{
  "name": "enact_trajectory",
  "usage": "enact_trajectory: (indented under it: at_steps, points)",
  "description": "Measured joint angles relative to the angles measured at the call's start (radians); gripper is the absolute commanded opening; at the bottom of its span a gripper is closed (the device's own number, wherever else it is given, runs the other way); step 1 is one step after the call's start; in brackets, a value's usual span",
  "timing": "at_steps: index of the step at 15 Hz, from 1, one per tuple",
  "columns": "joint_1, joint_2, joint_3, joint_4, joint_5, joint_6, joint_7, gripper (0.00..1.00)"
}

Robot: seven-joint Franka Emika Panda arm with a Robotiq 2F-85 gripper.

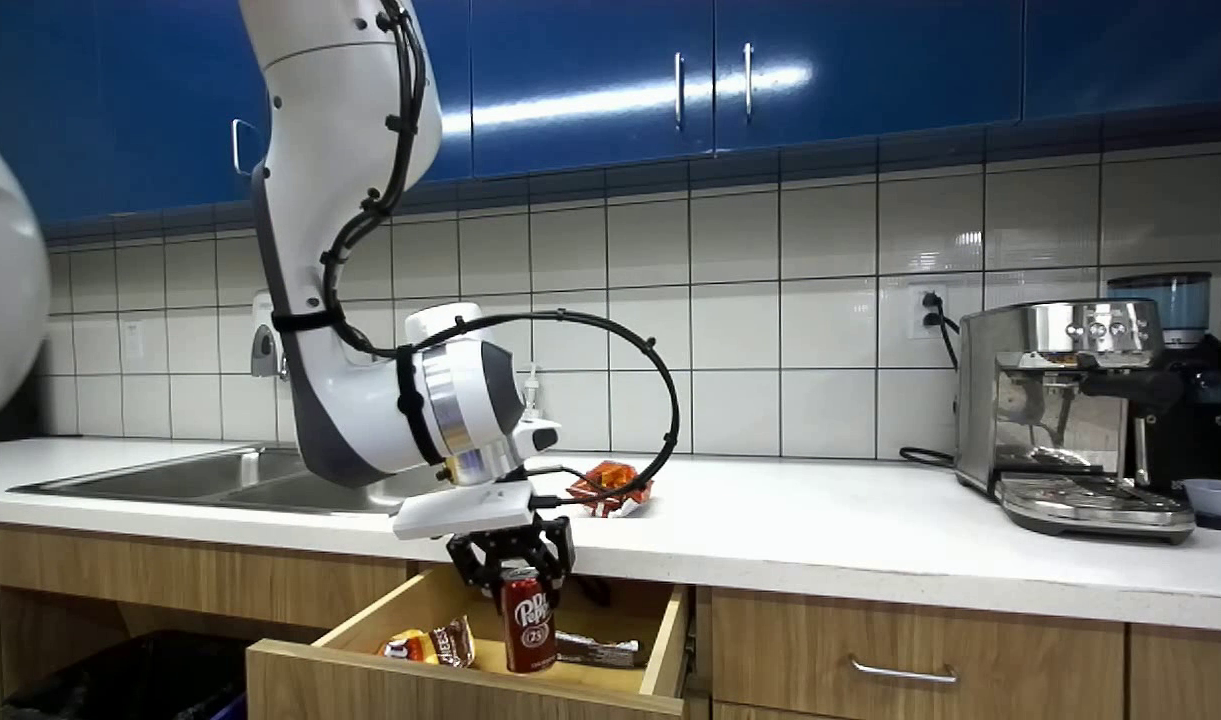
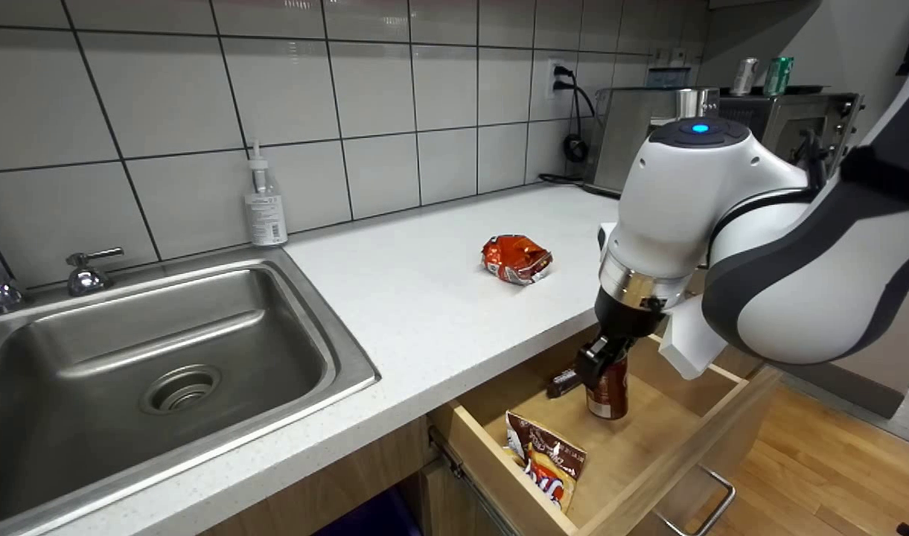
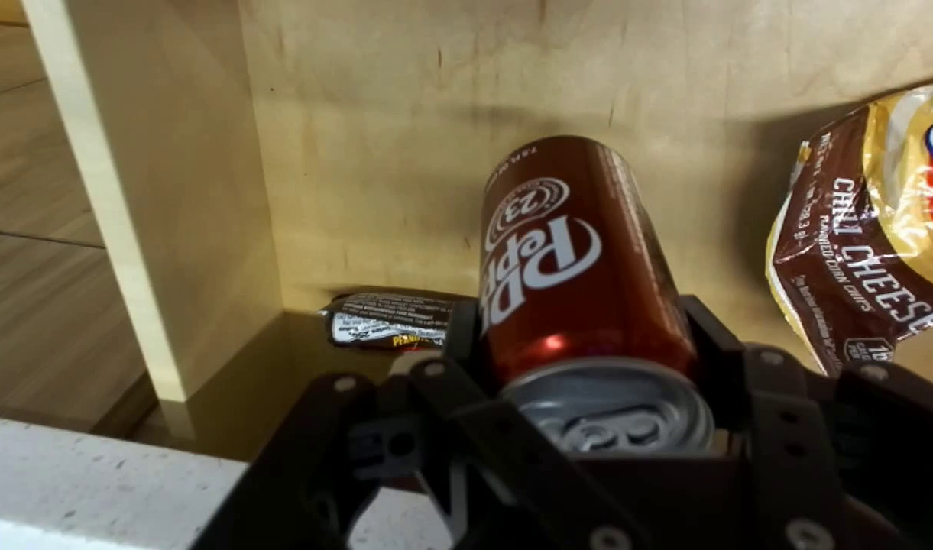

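The fingers (image 3: 714,347) are clamped on both sides of the can (image 3: 573,267) near its top, likely because, upright inside the open drawer (image 3: 183,191) with a bag (image 3: 848,252) and bar (image 3: 386,321) nearby, it is easiest reached from above.

Glossy metal can (image 3: 588,267), wooden drawer (image 3: 367,176)

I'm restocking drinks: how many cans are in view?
3: a dark red metal Dr Pepper can in the black jointed pincer, at the light wooden drawer; in an exterior view, a silver can and a green can atop a boxy steel appliance. Others may be hidden.
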Motion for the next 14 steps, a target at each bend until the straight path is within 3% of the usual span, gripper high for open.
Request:
enact_trajectory:
  at_steps: [6, 14]
  points:
    - [0.07, 0.065, -0.068, 0.0, 0.0, 0.088, 0.05, 0.39]
    - [0.073, 0.122, -0.073, 0.0, 0.005, 0.169, 0.06, 0.39]
